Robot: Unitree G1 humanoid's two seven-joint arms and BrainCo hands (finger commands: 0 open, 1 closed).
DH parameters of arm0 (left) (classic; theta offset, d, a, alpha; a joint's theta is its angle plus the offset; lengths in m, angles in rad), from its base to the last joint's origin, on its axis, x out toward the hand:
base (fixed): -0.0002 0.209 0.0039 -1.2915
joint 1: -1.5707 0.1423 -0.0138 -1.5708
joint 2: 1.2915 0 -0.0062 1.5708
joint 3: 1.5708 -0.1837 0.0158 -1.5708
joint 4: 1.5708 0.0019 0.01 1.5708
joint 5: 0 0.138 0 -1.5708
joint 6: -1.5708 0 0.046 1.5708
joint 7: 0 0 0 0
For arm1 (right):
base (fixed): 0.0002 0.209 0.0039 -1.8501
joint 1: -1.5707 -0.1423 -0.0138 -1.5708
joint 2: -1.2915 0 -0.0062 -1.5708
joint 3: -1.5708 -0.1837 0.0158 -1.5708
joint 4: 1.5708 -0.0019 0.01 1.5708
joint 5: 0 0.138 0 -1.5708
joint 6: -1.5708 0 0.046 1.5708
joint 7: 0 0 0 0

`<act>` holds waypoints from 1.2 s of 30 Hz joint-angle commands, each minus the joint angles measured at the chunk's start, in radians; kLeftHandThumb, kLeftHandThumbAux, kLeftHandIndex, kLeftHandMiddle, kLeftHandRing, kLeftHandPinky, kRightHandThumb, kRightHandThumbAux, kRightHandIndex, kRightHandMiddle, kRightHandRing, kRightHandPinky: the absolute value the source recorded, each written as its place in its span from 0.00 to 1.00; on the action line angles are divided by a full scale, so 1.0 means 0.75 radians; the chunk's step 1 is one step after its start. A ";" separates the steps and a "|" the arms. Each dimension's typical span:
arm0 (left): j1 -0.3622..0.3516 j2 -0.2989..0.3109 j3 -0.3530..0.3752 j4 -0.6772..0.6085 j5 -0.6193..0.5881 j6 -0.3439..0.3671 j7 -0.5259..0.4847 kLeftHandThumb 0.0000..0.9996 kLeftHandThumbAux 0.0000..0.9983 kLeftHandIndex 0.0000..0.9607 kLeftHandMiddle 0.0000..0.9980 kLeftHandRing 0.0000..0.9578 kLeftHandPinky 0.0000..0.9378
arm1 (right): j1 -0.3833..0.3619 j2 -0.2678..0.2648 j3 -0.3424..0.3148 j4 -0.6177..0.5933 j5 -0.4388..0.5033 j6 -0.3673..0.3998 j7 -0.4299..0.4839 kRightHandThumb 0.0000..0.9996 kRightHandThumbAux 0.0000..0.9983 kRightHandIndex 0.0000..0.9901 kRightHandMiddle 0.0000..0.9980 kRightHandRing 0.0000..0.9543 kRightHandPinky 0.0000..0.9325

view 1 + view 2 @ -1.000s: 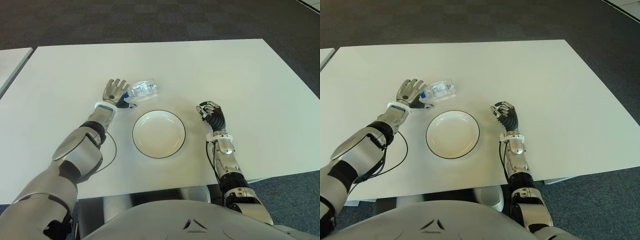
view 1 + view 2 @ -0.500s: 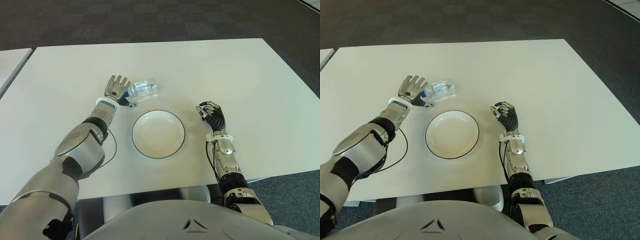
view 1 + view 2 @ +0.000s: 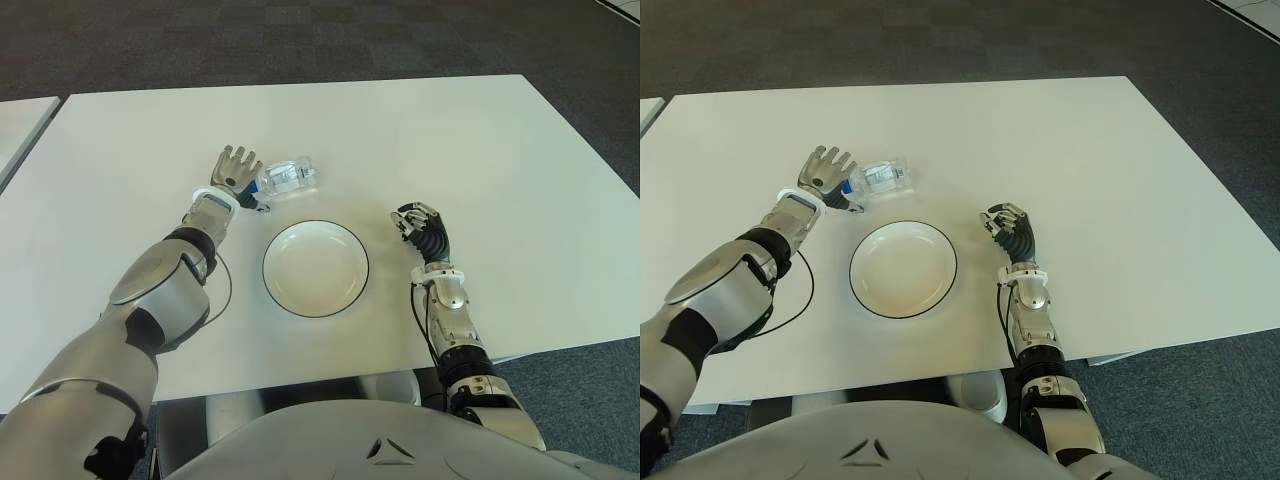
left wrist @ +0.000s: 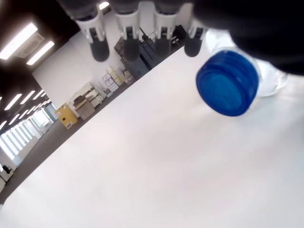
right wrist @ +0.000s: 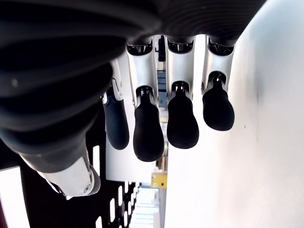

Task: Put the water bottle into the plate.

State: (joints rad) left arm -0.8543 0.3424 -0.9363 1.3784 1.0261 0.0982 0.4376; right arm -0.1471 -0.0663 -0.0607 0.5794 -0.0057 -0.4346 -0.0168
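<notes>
— Where's the water bottle point(image 3: 290, 176)?

— I see it lying on its side on the desk point(image 3: 480, 150), left of centre, just beyond the far-left rim of the plate point(image 3: 315, 268) and outside it. Its blue cap point(image 4: 228, 83) points toward my left hand point(image 3: 234, 170).

— Has the left hand got it?

— No. Its fingers point(image 4: 96, 33) are straight and spread, holding nothing (the cap sits just beside the palm; I cannot tell if they touch).

— And the other one?

— My right hand point(image 3: 423, 226) shows right of the plate, level with its far half, fingers point(image 5: 148, 128) loosely curled, holding nothing.
</notes>
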 commanded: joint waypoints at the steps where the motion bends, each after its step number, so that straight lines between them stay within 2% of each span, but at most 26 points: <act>1: -0.005 0.019 -0.008 0.022 0.024 0.010 -0.045 0.64 0.28 0.00 0.00 0.00 0.00 | 0.012 0.002 0.005 -0.005 -0.006 0.028 0.006 0.70 0.73 0.44 0.73 0.76 0.77; 15: -0.040 -0.006 0.044 0.015 -0.016 -0.018 -0.082 0.63 0.27 0.00 0.00 0.00 0.00 | 0.012 0.002 0.000 -0.003 0.000 0.024 0.014 0.71 0.73 0.44 0.73 0.76 0.77; 36: -0.178 -0.024 0.115 0.015 -0.045 -0.063 -0.158 0.64 0.29 0.00 0.00 0.00 0.00 | 0.028 0.003 -0.003 -0.017 -0.013 0.015 -0.003 0.70 0.73 0.44 0.75 0.77 0.79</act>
State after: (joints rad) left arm -0.9774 0.3288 -0.8634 1.3841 1.0017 0.0645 0.3354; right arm -0.1408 -0.0653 -0.0623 0.5679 -0.0076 -0.4296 -0.0113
